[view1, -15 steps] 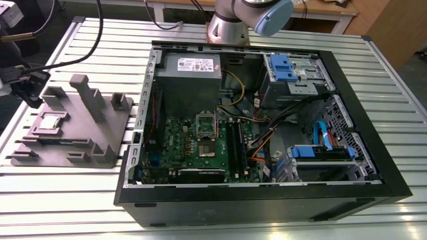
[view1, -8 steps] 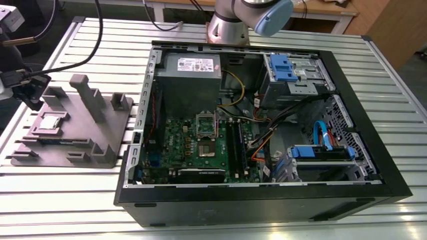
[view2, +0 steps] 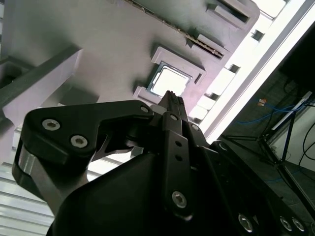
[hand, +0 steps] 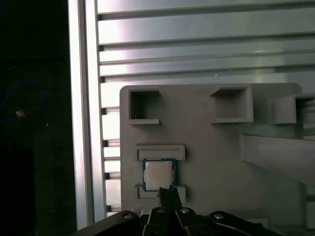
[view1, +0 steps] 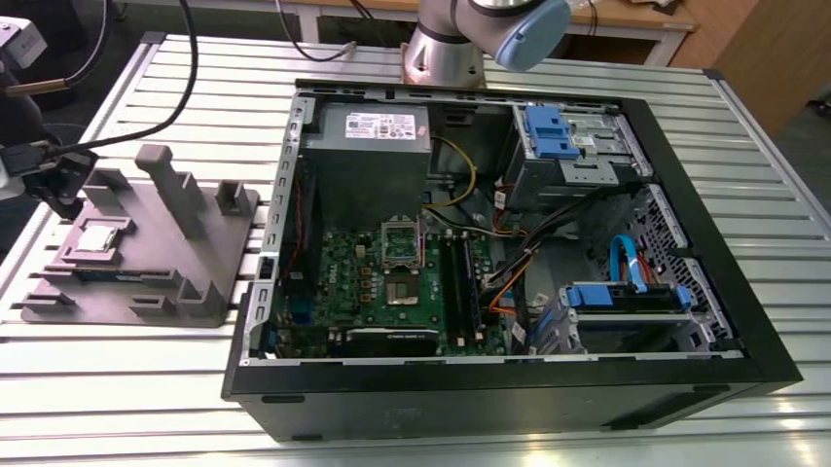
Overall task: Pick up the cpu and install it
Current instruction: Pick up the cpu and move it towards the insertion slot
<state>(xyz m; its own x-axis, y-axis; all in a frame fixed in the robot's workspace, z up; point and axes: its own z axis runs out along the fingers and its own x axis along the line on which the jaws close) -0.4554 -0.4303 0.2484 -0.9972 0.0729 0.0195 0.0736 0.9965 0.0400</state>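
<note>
The cpu [view1: 101, 236] is a small square chip with a pale metal top. It lies flat in a recess of the grey fixture tray [view1: 195, 263], on the exterior view's left. Both wrist views show the cpu [view2: 167, 81] [hand: 159, 174] just past my fingertips. My gripper [view1: 54, 185] [view2: 170, 97] [hand: 169, 191] hangs over the tray's left end, close to the chip and apart from it. Its fingers are together and hold nothing. The green motherboard [view1: 377, 292] lies inside the open computer case [view1: 520, 379], with the metal socket frame [view1: 400, 255] at its middle.
The grey tray has upright posts [view1: 162, 180] and square pockets [hand: 143, 105] around the chip. Black cables [view1: 143, 117] run over the slatted metal table [view1: 156, 78] to my wrist. The case also holds a power supply [view1: 370, 136], blue drive brackets [view1: 552, 131] and loose wires.
</note>
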